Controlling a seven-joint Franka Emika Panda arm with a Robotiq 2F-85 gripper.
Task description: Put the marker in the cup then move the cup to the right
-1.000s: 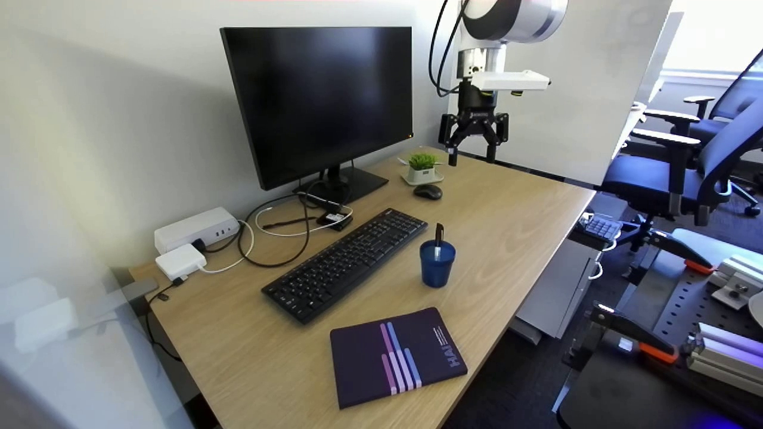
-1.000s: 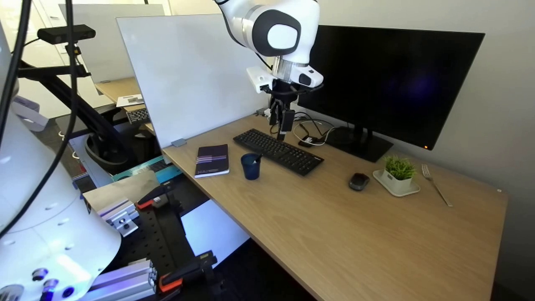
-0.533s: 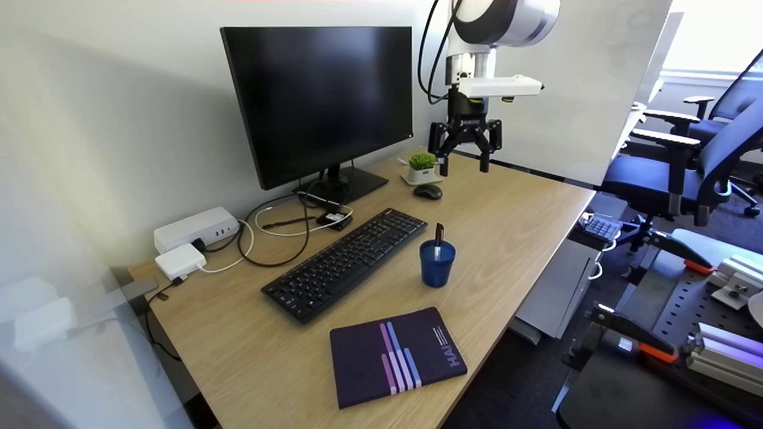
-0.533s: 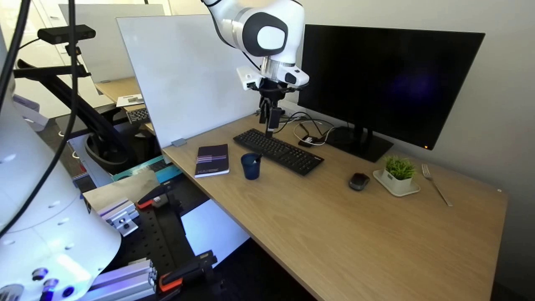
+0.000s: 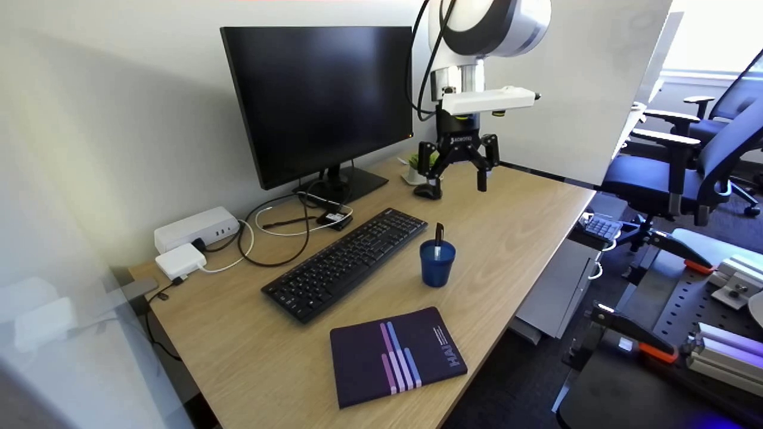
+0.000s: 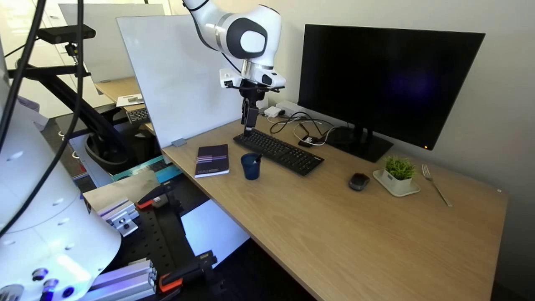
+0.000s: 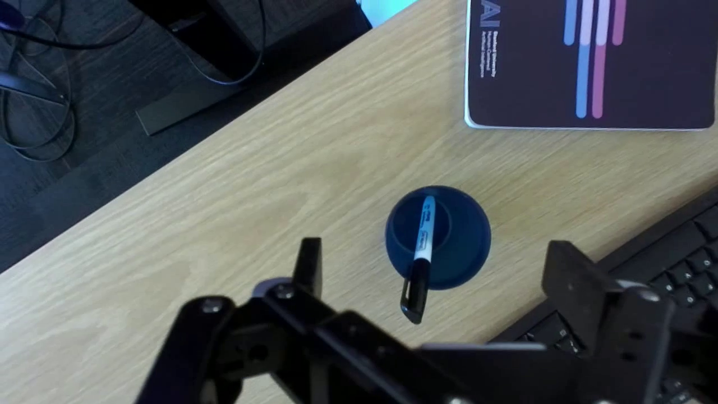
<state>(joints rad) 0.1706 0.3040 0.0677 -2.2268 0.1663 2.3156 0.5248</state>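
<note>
In the wrist view, the marker (image 7: 423, 254) leans inside the dark blue cup (image 7: 466, 247), near the middle of the frame, with its black end over the rim; where its lower end rests, I cannot see well. The cup stands upright on the table (image 5: 506, 226), near the keyboard (image 5: 349, 265). In an exterior view, the end effector (image 5: 459, 184) hangs at upper right, its jaws wide apart.
</note>
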